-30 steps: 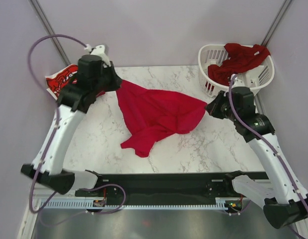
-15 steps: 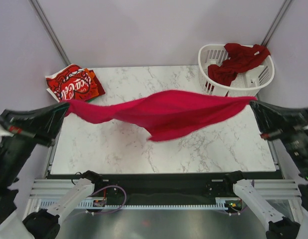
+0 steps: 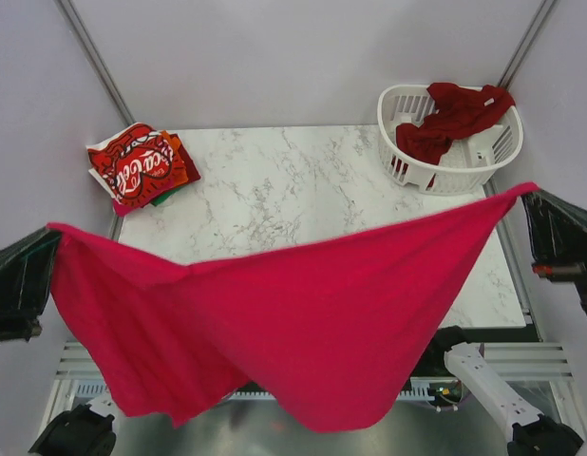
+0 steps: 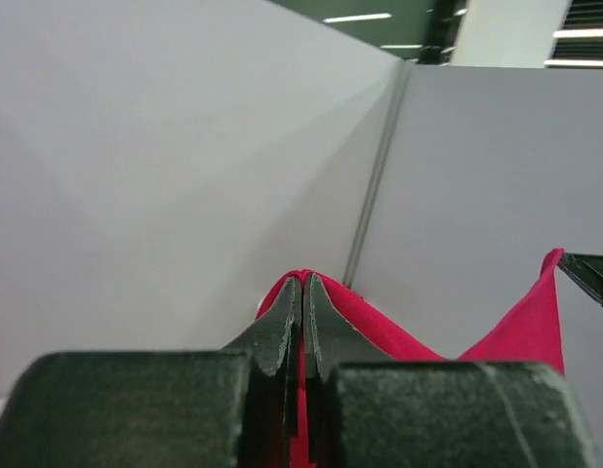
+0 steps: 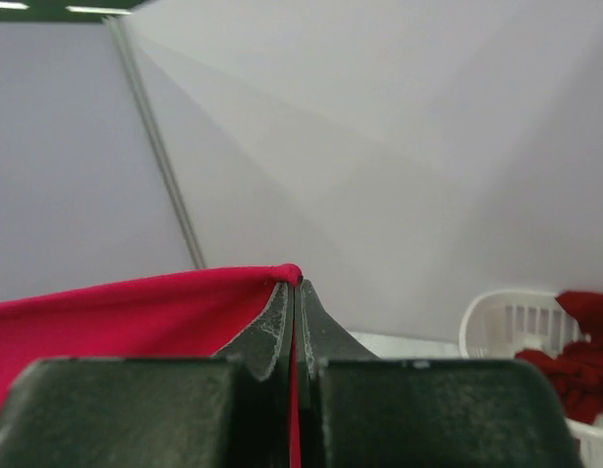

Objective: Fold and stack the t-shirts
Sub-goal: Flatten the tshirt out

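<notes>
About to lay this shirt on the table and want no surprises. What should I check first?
1. Grip of left gripper on bright red t-shirt: ok, shut on a corner.
2. Grip of right gripper: ok, shut on the other corner.
3. Top edge stretched between them: ok.
4. Cloth hanging smooth: not ok, lower edge droops unevenly.
5. Landing room on table: cannot tell, near half hidden.
6. Is folded stack out of the way: ok, far left corner.
</notes>
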